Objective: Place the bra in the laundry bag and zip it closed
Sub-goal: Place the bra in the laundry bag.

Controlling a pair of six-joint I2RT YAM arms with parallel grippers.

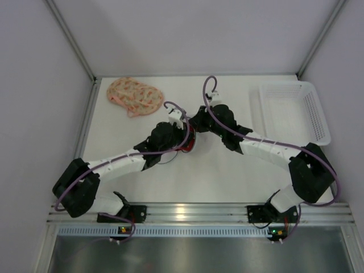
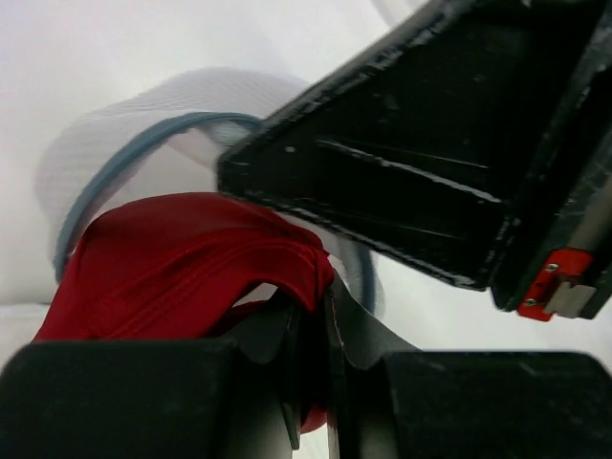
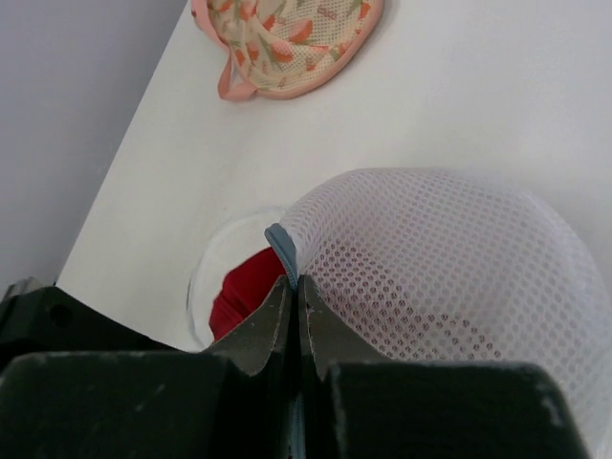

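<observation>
Red bra (image 2: 191,258) sits partly inside white mesh laundry bag (image 3: 430,277), mid-table. Left gripper (image 2: 311,330) clamped on bra fabric, apparently; right gripper (image 3: 295,301) pinched tight on bag's blue rim (image 3: 277,239). Insertion step in hand. Next: push bra fully in, release, then zip shut.

My left hand (image 2: 314,325) fills the bottom of the frame. Its two dark fingers (image 2: 368,335) are drawn close together, with a fold of the red bra (image 2: 191,258) nipped between them. The rest of the bra bulges out to the left, against the white mesh laundry bag (image 2: 124,134), whose grey-blue edge trim (image 2: 96,186) curves round behind it. The right arm (image 2: 430,163), a big black block with a small red part (image 2: 545,287), hangs across the upper right and covers part of the bag. White counter (image 2: 115,48) lies beyond.
</observation>
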